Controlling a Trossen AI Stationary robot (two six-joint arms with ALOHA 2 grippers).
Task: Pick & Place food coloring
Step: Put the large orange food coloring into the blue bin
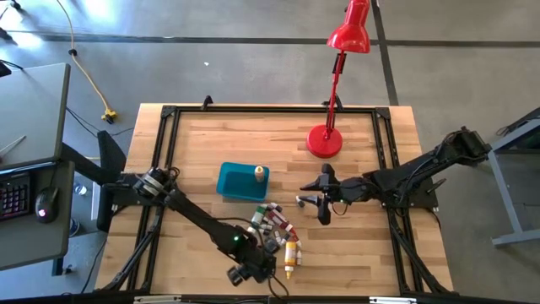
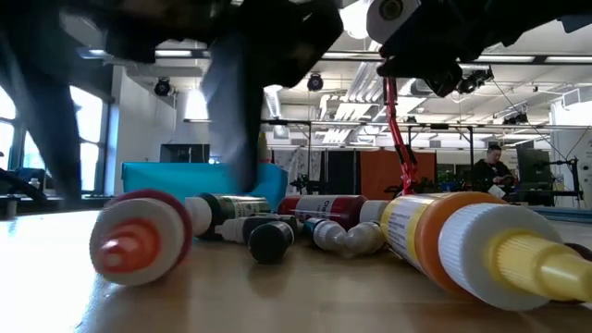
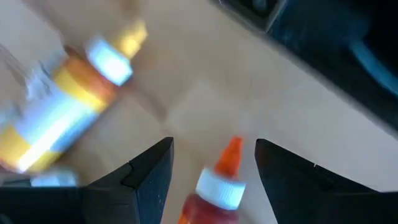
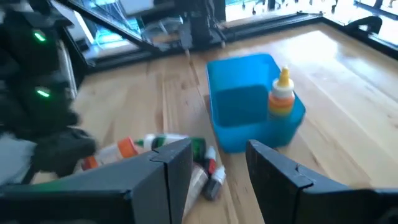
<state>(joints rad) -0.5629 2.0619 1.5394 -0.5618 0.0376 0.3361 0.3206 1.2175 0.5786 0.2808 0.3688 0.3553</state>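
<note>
Several small food coloring bottles lie on their sides in a heap [image 1: 274, 226] near the table's near edge. A yellow one [image 1: 291, 253] lies at the heap's near side. One yellow-capped bottle [image 4: 281, 96] stands upright in a corner of the teal-blue tub [image 1: 240, 181]. My left gripper [image 3: 212, 143] is open low over the heap's near end. Its fingers stand on either side of an orange-capped red bottle [image 3: 219, 186] with gaps showing, touching nothing. My right gripper [image 4: 217, 146] is open and empty, hovering right of the tub [image 1: 316, 198].
A red desk lamp [image 1: 325, 139] stands on the far right part of the table. A black metal frame [image 1: 169, 114] runs round the table's edges. Bare wood lies left of the tub and between the heap and my right arm. A person [image 2: 488, 171] shows far off in the room.
</note>
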